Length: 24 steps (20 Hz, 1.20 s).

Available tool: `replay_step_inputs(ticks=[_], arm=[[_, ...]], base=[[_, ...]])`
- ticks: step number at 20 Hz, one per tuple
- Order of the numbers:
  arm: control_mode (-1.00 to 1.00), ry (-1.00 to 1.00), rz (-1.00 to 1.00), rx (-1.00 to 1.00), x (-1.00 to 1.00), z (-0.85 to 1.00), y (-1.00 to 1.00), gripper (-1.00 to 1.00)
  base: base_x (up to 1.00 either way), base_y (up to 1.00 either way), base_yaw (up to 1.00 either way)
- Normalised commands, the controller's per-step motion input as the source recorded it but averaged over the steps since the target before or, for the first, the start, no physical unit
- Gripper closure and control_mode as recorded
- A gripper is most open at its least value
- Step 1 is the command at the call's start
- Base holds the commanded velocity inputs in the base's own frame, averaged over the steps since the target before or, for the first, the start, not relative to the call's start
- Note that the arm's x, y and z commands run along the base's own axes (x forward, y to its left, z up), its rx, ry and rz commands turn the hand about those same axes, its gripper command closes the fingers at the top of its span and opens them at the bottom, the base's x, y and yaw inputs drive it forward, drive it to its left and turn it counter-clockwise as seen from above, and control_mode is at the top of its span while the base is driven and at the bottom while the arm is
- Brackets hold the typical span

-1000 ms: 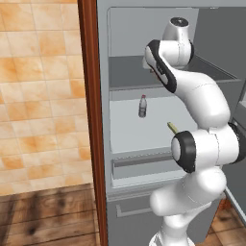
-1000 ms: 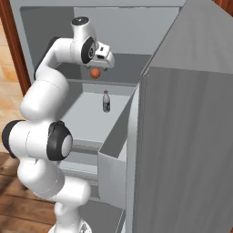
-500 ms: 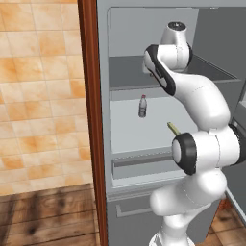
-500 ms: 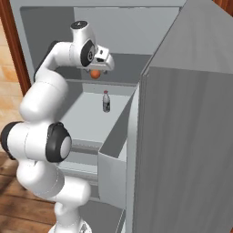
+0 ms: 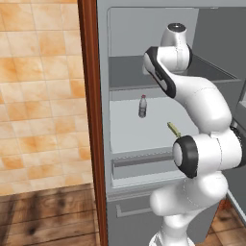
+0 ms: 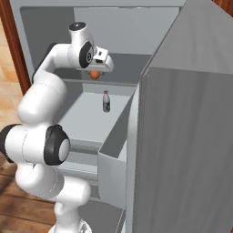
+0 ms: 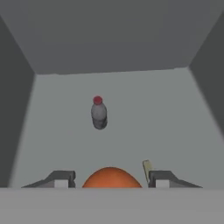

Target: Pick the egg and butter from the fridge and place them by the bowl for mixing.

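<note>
We are at the first pick, inside the fridge [image 6: 182, 136]. Our hand [image 7: 111, 179] straddles the egg [image 7: 111, 178] on the upper shelf, fingers part-closed, with small gaps at both sides; whether it grips yet we cannot tell. Next, we judge, comes a firm pinch, then a lift clear. The butter [image 5: 173, 129] lies on the lower shelf, long axis slanting toward the back.

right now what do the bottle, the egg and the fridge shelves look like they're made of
Bottle: looks like clear plastic, see-through greyish body, red cap.
Egg: smooth matte orange-brown shell, no gloss, sitting between the fingers.
Fridge shelves: flat grey, perhaps painted metal or plastic; the even, unreflective render leaves it open.
</note>
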Motion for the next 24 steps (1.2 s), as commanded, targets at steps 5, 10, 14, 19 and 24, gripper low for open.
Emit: replay_step_inputs(ticks=[5,10,14,19,24], arm=[[-1.00,-0.17,0.00,0.00,-0.01,0.00,0.00,1.00],[-1.00,-0.27,0.00,0.02,-0.15,0.00,0.00,1.00],[-1.00,-0.42,0.00,0.00,-0.85,0.28,0.14,1.00],[-1.00,-0.39,0.00,0.00,-1.00,0.27,0.40,1.00],[-1.00,-0.07,0.00,0.00,-1.00,0.00,0.38,1.00]], base=[[0.00,0.00,0.00],[0.00,0.00,0.00],[0.00,0.00,0.00],[0.00,0.00,0.00],[0.00,0.00,0.00]])
